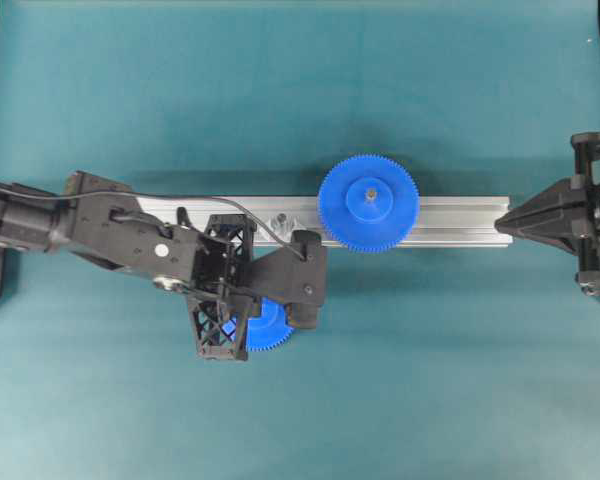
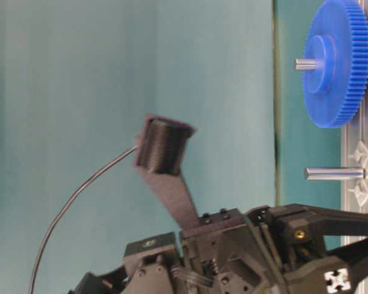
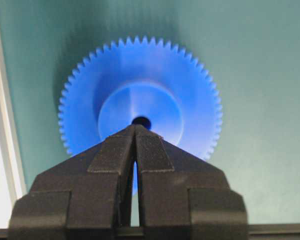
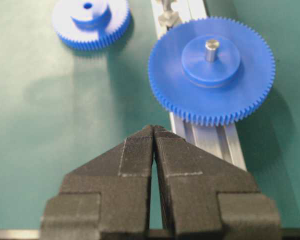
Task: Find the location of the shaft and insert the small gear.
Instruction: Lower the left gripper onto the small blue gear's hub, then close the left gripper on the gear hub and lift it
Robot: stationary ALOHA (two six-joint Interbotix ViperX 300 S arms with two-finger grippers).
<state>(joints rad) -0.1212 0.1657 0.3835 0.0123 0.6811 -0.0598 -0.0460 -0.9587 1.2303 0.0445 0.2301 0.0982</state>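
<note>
While the left claw (image 3: 135, 131) is hanging just above the small gear (image 3: 140, 105), its fingers are pressed together and grasping nothing. That gear is lying flat on the teal desk (image 1: 300, 100), just beside the near edge of a silver rail (image 1: 460, 222), with its dark centre hole facing up. On the rail, the shaft (image 2: 334, 173) is standing bare, a thin silver pin, near a large gear (image 1: 367, 203) already sitting on its own pin. At the rail's far end, the right claw (image 4: 153, 132) is idling, also clenched and empty. Judging by this, the step in hand is the approach for picking up the gear; nothing is inserted yet. Next, the left claw would need to spread, settle around the gear's hub or rim, clamp, lift, and line the hole up over the shaft.
</note>
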